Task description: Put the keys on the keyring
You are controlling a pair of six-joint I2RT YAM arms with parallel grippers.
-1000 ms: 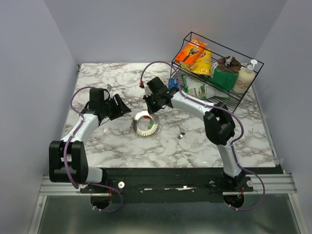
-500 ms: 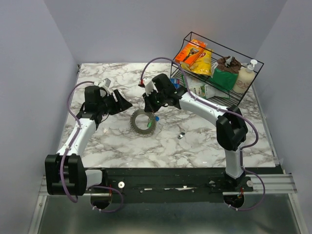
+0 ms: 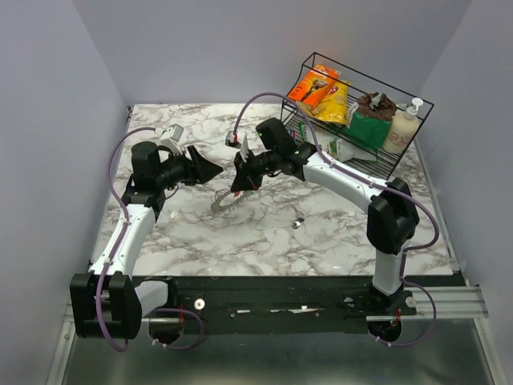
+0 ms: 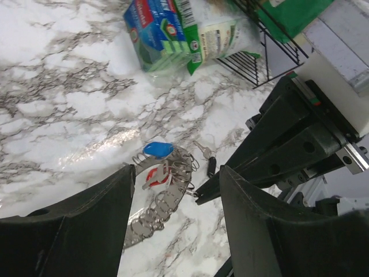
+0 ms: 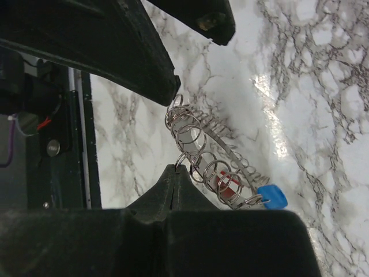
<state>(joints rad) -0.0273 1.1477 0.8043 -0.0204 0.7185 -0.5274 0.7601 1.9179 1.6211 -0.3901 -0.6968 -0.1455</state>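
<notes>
Pinching the thin silver wire keyring at its raised edge, the right gripper is pressing its fingers together on one coil of the wire, as the right wrist view is showing. The loop is hanging tilted above the middle of the white marble-patterned tabletop, with its lower edge clear of the surface. Small round silver wire coils are running along the ring, and a blue-headed key and a red-headed key are hanging among them. The left gripper is hovering just beside the keyring, facing the right gripper, its fingers spread apart and gripping nothing. A loose silver key is lying on the tabletop to the right of the ring, apart from it. A black wire basket is standing at the far right corner, holding packets and a bottle.
</notes>
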